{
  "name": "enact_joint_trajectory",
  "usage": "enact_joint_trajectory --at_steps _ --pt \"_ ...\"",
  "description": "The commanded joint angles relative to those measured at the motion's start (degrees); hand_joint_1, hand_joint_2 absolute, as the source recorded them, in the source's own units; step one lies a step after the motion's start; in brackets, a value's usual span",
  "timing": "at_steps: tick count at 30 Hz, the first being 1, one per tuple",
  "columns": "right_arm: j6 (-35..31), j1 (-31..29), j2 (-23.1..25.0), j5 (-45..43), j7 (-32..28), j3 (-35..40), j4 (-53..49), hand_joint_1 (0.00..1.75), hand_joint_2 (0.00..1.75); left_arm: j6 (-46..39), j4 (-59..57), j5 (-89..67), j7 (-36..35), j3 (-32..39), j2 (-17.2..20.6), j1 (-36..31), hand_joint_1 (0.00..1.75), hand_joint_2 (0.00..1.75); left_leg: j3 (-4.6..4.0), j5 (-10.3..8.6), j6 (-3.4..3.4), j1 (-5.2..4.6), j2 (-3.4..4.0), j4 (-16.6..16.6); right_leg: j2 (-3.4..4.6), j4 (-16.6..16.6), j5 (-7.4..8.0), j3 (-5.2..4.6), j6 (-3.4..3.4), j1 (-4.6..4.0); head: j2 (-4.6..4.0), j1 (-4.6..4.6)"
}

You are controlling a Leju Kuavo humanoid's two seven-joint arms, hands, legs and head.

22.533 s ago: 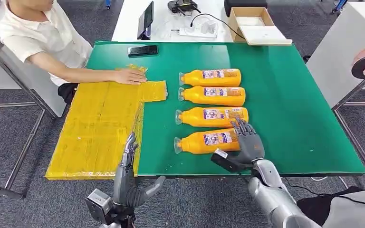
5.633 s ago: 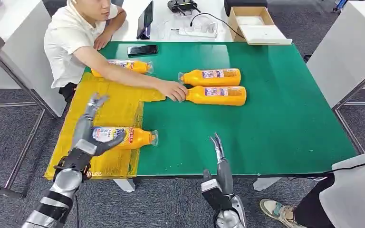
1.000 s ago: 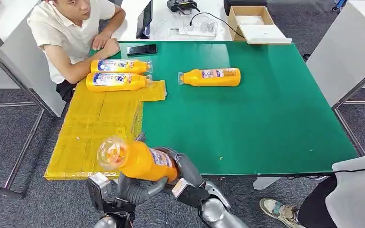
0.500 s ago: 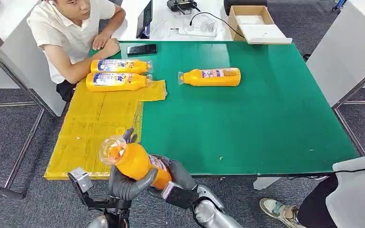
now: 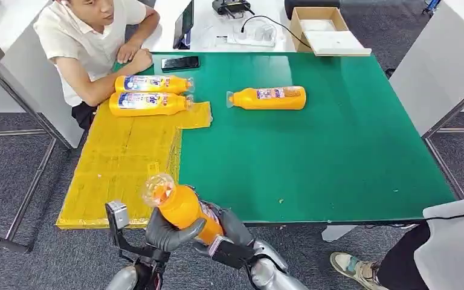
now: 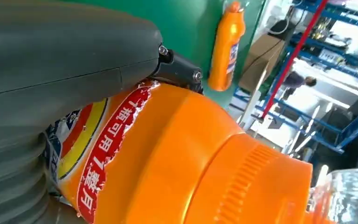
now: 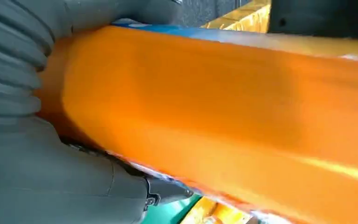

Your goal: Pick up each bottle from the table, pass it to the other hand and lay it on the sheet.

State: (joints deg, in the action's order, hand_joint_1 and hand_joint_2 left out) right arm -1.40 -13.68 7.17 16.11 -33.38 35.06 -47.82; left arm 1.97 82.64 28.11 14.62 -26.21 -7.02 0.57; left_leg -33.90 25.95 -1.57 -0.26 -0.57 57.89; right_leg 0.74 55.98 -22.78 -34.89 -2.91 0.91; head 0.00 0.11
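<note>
An orange bottle with a clear cap is held in the air just off the table's near edge, cap tilted up and to the left. My left hand wraps its upper body and my right hand grips its lower part, so both hold it. Up close, the left wrist view has the bottle under my left hand's thumb, and the right wrist view has the bottle in my right hand. Two bottles lie on the yellow sheet. One bottle lies on the green table.
A person in a white shirt sits at the far left corner, arms resting by the sheet. A phone lies at the table's far edge. A cardboard box and cables sit on the white table behind. Another person's leg stands at right.
The held bottle has shifted slightly right and lower toward me, and my left hand has closed more firmly around it. The bottles on the sheet have moved there from the green table; the one on the table has not moved.
</note>
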Motion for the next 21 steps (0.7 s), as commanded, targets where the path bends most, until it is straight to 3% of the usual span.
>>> enact_joint_trajectory --at_steps 1,10,14,21 --pt "-1.57 -0.19 1.71 -0.37 -1.28 0.80 0.08 0.00 0.00 -0.75 -5.01 0.21 -1.02 -3.23 0.75 -2.33 1.75 1.75 0.27 0.08 0.11 0.04 0.04 -0.05 -0.07 -0.05 -0.09 0.27 0.12 -0.06 -0.02 0.02" --pt "-3.07 2.01 1.13 -0.38 -4.47 1.44 -4.96 0.00 0.00 -7.92 -3.36 -2.99 1.59 -0.37 1.01 -3.54 1.75 1.75 0.27 0.06 0.12 0.07 -0.05 -0.05 -0.16 -0.04 -0.10 0.28 0.14 -0.10 0.00 0.00" --pt "-5.83 3.48 -0.73 2.31 -4.59 2.06 -8.85 0.00 0.00 -15.95 -0.69 -15.99 5.01 2.76 6.07 -6.46 1.75 1.75 0.08 0.02 0.10 0.06 -0.05 -0.01 -0.13 0.00 -0.05 0.10 0.11 -0.07 -0.02 0.02" --pt "-7.61 6.34 -1.28 3.85 -5.53 -5.23 -12.59 0.00 0.00 -16.91 4.58 -44.09 1.87 10.05 14.09 -7.61 1.75 1.75 0.07 -0.01 0.10 0.07 0.05 -0.03 -0.03 0.03 -0.01 0.03 0.11 -0.08 -0.02 -0.02"
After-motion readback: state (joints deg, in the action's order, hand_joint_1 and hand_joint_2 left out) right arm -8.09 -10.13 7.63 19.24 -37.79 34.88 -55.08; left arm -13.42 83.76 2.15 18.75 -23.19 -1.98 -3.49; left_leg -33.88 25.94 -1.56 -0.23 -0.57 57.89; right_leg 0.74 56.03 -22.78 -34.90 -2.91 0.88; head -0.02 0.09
